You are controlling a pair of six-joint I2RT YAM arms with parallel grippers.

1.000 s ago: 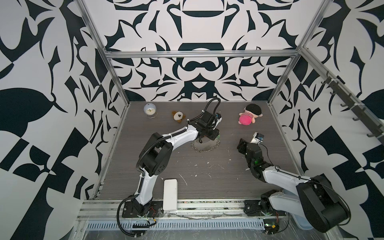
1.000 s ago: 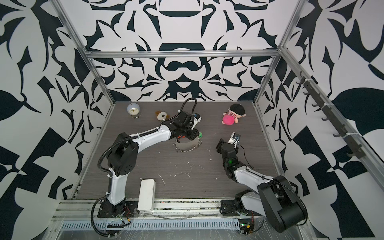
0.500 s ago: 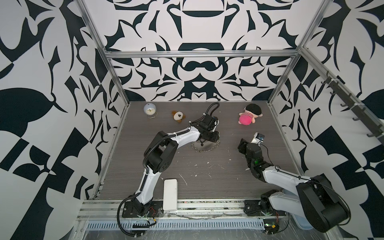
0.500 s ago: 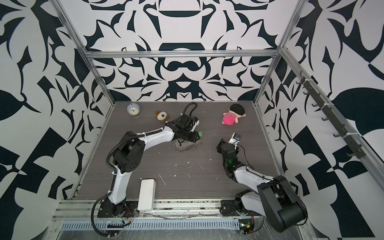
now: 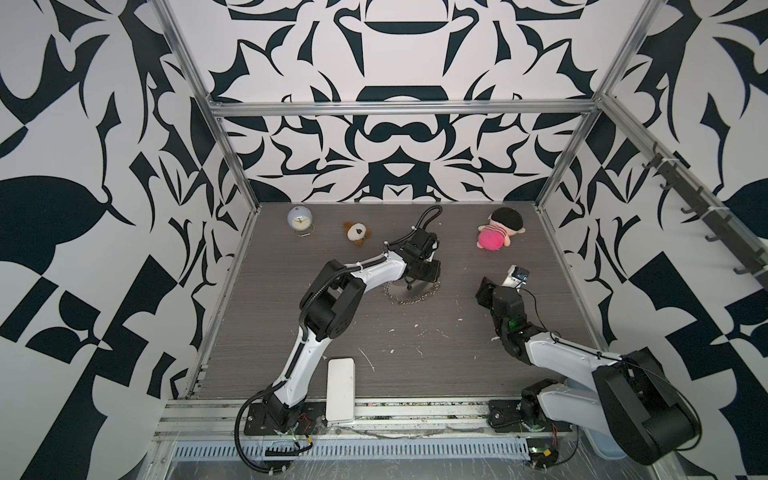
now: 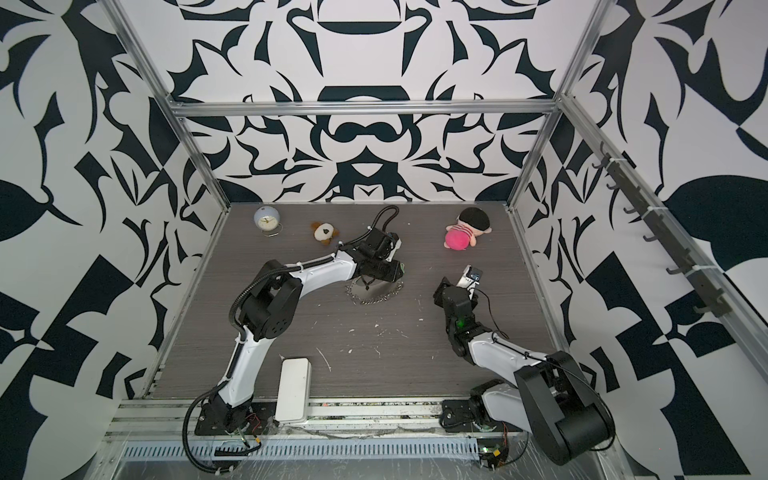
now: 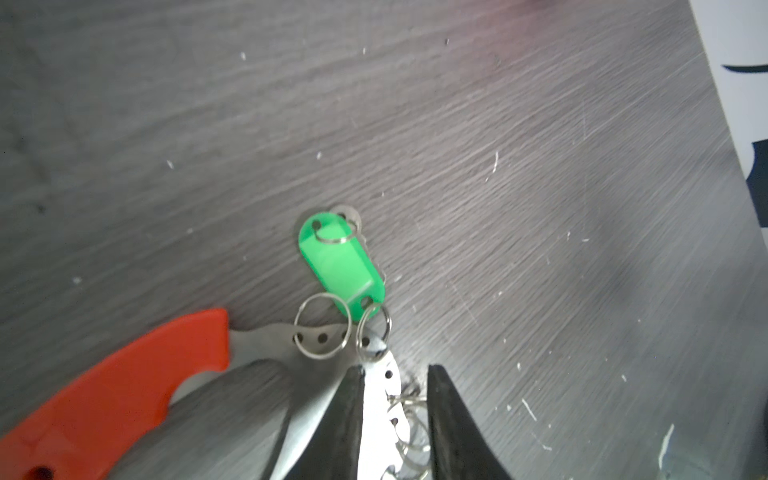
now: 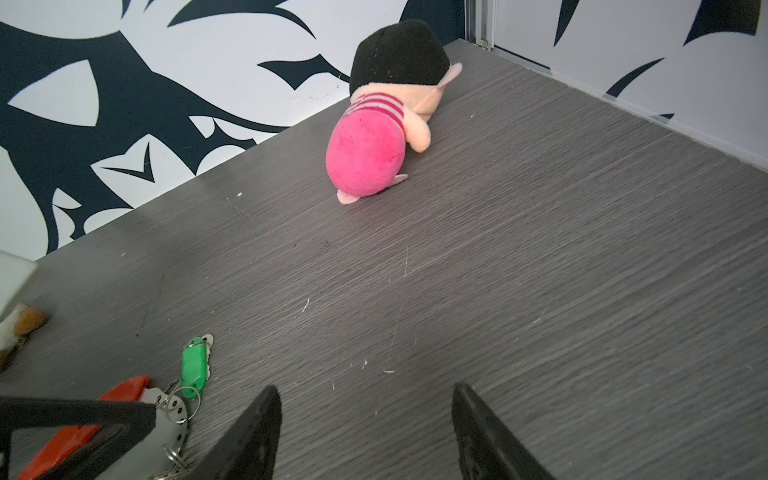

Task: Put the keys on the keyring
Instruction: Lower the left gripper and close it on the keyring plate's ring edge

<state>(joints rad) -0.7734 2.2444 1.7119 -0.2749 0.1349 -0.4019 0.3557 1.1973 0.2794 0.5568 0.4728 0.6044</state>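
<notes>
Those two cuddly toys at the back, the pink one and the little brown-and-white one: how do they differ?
The pink doll has a pink body, striped top and black hair; the brown-and-white toy is white with brown patches. The pink doll looks bigger than the brown-and-white toy. Both are soft toys lying on the grey table.

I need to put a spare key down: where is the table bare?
Bare: the front middle, between the white box and the right arm; also the stretch between the keyring and the pink doll, ahead of the right hand. Crowded: around the keyring, where the left hand and green key sit.
</notes>
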